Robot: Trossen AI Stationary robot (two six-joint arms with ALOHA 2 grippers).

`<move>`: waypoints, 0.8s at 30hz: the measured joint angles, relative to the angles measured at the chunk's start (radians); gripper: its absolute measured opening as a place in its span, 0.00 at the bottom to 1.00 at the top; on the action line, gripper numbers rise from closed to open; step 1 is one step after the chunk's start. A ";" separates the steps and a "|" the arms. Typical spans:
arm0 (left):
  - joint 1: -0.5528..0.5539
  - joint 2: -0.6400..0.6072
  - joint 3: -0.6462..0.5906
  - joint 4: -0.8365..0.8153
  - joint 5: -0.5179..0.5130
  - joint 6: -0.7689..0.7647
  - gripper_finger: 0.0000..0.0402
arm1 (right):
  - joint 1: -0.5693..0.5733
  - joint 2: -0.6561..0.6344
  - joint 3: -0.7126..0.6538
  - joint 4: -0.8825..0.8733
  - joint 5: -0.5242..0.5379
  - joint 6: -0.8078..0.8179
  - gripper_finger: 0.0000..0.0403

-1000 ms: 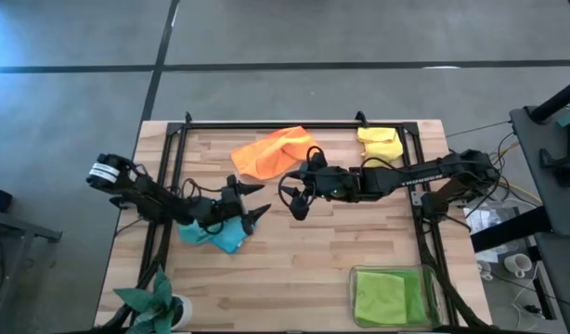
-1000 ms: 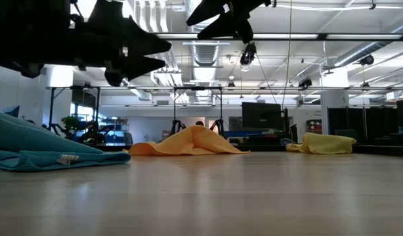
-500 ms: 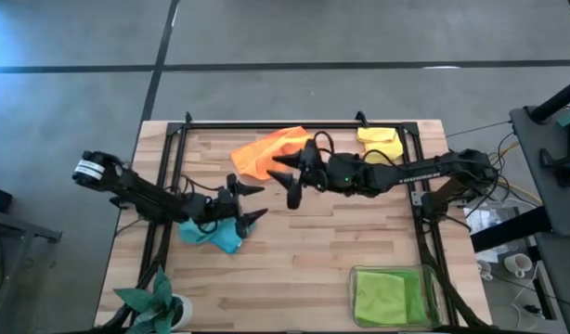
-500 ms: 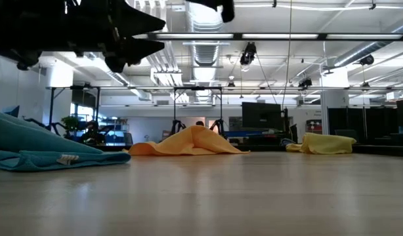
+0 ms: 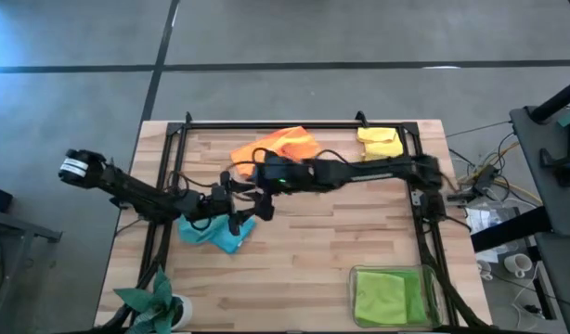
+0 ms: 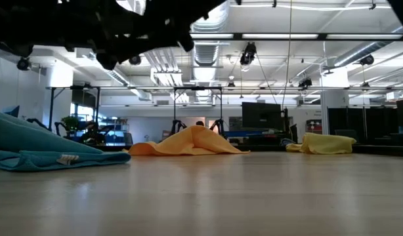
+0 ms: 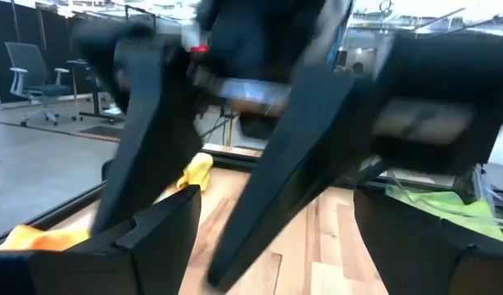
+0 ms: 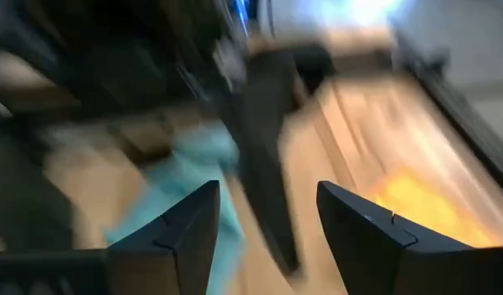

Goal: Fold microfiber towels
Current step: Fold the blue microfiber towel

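A crumpled light blue towel (image 5: pixel 213 234) lies on the table at the left, also seen in the low view (image 6: pixel 31 149) and the right wrist view (image 8: pixel 182 192). An orange towel (image 5: pixel 278 148) and a yellow towel (image 5: pixel 380 142) lie crumpled near the far edge. A green towel (image 5: pixel 389 295) lies in the clear tray (image 5: pixel 356 276). My left gripper (image 5: pixel 244 211) hovers open high above the blue towel's right side. My right gripper (image 5: pixel 251 186) is stretched across the table and hangs open right beside the left one, between the orange and blue towels.
A small leafy plant (image 5: pixel 153 299) stands at the near left corner. A black frame rail (image 5: pixel 266 126) runs along the far edge and down both sides. Bare wood lies in the table's middle and near part (image 5: pixel 304 260).
My right gripper has swept from the table's middle toward the left edge, rolling as it went, and now hangs next to my left gripper over the blue towel. My left arm has drawn back a little toward the left edge and risen. The towels have stayed still.
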 joint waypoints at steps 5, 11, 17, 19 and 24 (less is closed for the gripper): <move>0.003 -0.093 -0.060 -0.094 0.016 -0.035 0.76 | 0.011 0.150 0.181 -0.254 0.006 0.033 0.52; 0.005 -0.250 -0.062 -0.378 0.070 -0.105 0.76 | 0.028 0.213 0.200 -0.185 0.010 0.025 0.55; -0.024 -0.391 -0.060 -0.551 0.107 -0.155 0.76 | 0.037 0.210 0.135 -0.052 -0.024 0.006 0.55; -0.038 -0.433 -0.060 -0.637 0.101 -0.184 0.76 | 0.049 0.210 0.117 -0.042 -0.047 0.002 0.54; -0.047 -0.494 -0.064 -0.753 0.126 -0.249 0.76 | 0.080 0.209 0.065 -0.021 -0.069 0.002 0.54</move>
